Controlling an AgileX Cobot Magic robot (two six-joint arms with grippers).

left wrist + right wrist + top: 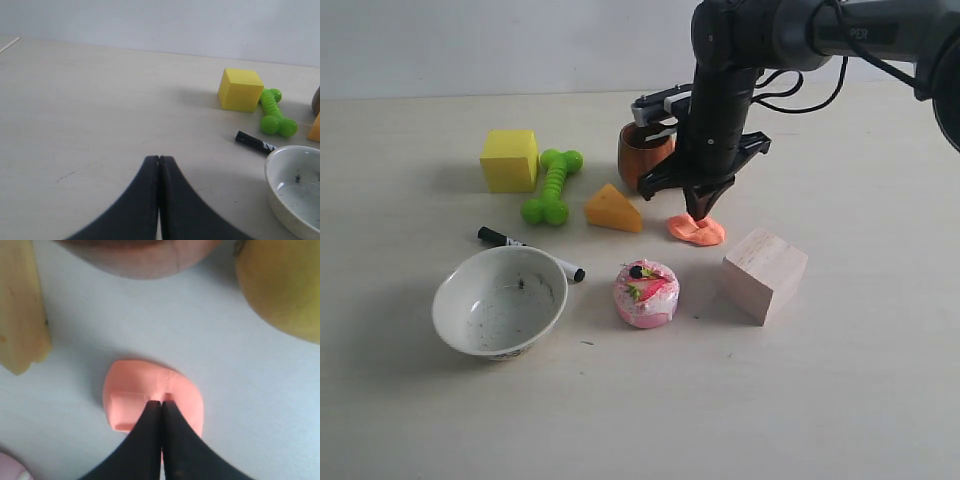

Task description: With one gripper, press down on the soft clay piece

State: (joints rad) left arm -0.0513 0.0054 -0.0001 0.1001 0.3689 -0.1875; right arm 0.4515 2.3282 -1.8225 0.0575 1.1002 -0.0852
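Note:
The soft clay piece (pixel 697 231) is a flat salmon-orange blob lying on the table between the cheese wedge and the wooden block. My right gripper (pixel 700 212) stands straight above it, shut, with its tips touching the clay's top. In the right wrist view the closed tips (pixel 161 402) sit on the clay piece (pixel 130 395), which shows a flat rectangular dent beside them. My left gripper (pixel 159 159) is shut with nothing in it, over bare table, and is out of the exterior view.
Round the clay lie a yellow-orange cheese wedge (pixel 612 210), a pink round cake (pixel 646 293), a wooden block (pixel 764 273) and a brown pot (pixel 642 156). Further left are a green dumbbell toy (pixel 552 186), a yellow cube (pixel 509 159), a marker (pixel 530 251) and a white bowl (pixel 499 302).

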